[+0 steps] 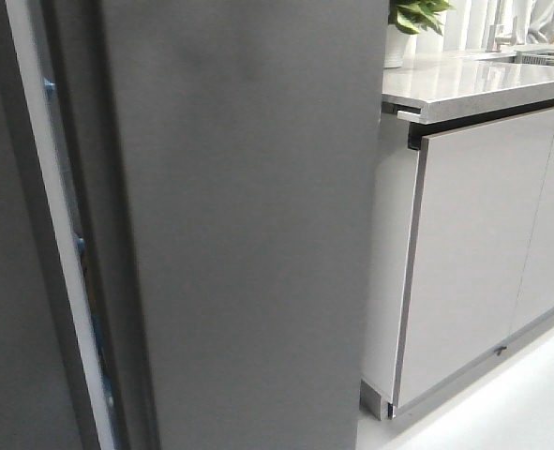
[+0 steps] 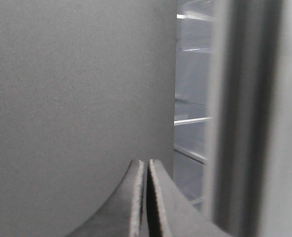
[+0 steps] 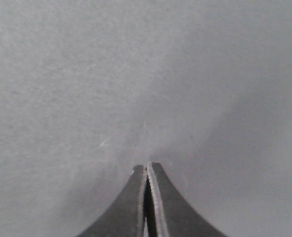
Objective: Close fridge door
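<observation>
The fridge door (image 1: 0, 309) is the large matte dark-grey panel at the centre-left of the front view. Blue bits of the fridge's inside show through the narrow open gap that separates it from the other dark-grey fridge panel (image 1: 248, 225). In the left wrist view my left gripper (image 2: 146, 163) is shut and empty, its tips close to the other panel's grey face (image 2: 76, 89) near its edge. Beside that edge a gap shows pale shelves (image 2: 192, 118). My right gripper (image 3: 146, 166) is shut and empty, its tips at a plain grey panel (image 3: 136, 74). Neither gripper shows in the front view.
Pale grey glossy cabinet doors (image 1: 473, 253) stand to the right under a speckled countertop (image 1: 464, 80), which holds a potted plant (image 1: 412, 19). The floor (image 1: 511, 403) is light at the lower right. A blurred dark upright strip (image 2: 244, 118) borders the gap in the left wrist view.
</observation>
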You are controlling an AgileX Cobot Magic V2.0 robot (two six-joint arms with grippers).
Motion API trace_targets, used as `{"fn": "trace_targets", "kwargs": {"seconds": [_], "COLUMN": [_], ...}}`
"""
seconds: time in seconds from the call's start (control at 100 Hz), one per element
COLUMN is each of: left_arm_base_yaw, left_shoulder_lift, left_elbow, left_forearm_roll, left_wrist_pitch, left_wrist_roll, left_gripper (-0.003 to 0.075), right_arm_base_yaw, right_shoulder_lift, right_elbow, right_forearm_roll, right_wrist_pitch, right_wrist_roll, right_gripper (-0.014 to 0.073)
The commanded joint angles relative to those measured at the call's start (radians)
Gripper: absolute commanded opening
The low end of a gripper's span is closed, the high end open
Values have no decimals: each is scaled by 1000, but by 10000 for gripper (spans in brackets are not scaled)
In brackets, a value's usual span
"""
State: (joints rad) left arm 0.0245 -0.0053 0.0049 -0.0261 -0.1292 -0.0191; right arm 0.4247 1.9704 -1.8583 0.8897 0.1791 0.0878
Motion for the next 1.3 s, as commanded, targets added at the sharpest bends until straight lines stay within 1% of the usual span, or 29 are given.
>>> {"fn": "trace_targets", "kwargs": {"seconds": [0.0,0.25,0.44,0.64,0.88,1.1,1.18,1.29], "left_arm_base_yaw": [0,0,-2,-2,-2,-2,-2,-2], "left_shoulder_lift": [-11,-11,-11,-11,-11,-11,-11,-11], "left_elbow": [35,35,35,35,35,35,35,35], "left_forearm_roll": [-4,-4,-4,-4,-4,-4,-4,-4], "left_wrist_pitch": [-72,-72,-72,-72,-72,-72,-72,-72], "left_wrist_roll": [-4,-4,-4,-4,-4,-4,-4,-4], "left_gripper": [-20,-20,-20,-20,-20,-20,-20,-20], "right_arm_base_yaw": [10,25,31,31,31,31,31,31], "right_shoulder_lift": [7,171,255,270,270,283,297,308], "right_elbow": [-118,-329,-413,-420,-420,-420,-420,-420], "right_forearm_roll": [-33,-38,-38,-38,-38,-64,-66,-28], "right_wrist_pitch": [-39,-19,-3,51,57,6,-34,-46], "right_wrist_roll": [-9,-9,-9,-9,-9,-9,-9,5], "right_gripper": [-46,-46,-46,-46,-46,-46,-46,-46]}}
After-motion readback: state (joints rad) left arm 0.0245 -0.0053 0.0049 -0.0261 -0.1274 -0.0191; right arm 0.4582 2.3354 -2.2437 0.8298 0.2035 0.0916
